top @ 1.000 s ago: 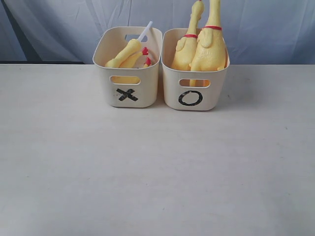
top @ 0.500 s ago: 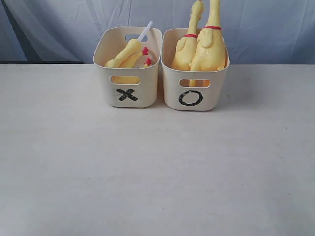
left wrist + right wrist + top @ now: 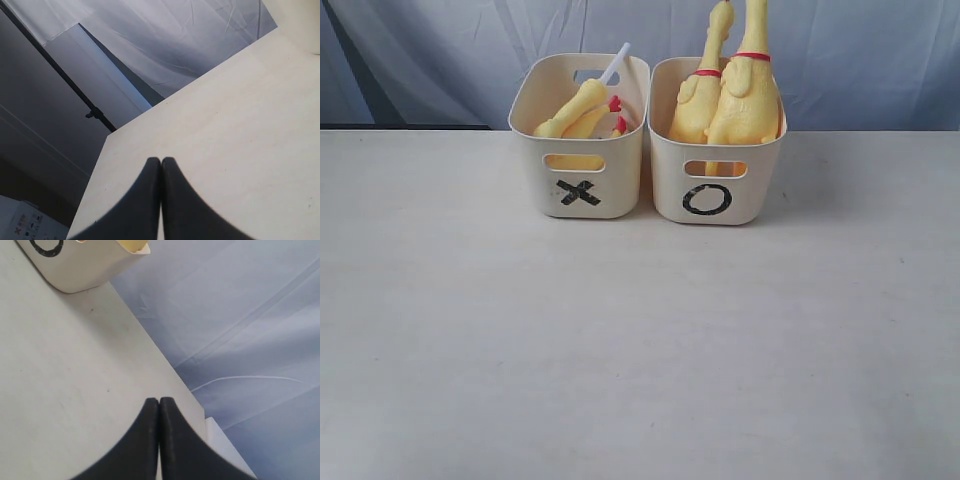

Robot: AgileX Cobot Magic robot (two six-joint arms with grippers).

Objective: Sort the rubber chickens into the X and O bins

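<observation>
2 small chickens lie in X bin; 2 large chickens stand upright in O bin, touching at its 3 o'clock. Both bins at 12 o'clock of table. No change vs. earlier. Only wrist views show left gripper & right gripper: both closed, empty.

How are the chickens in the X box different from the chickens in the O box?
The smaller chickens, in the X bin, lie tilted and barely poke above the rim. The bigger chickens, in the O bin, stand upright with necks high above the rim. Red neck bands show on the bigger chickens; none show on the smaller chickens. Both pairs are yellow with red bits.
</observation>
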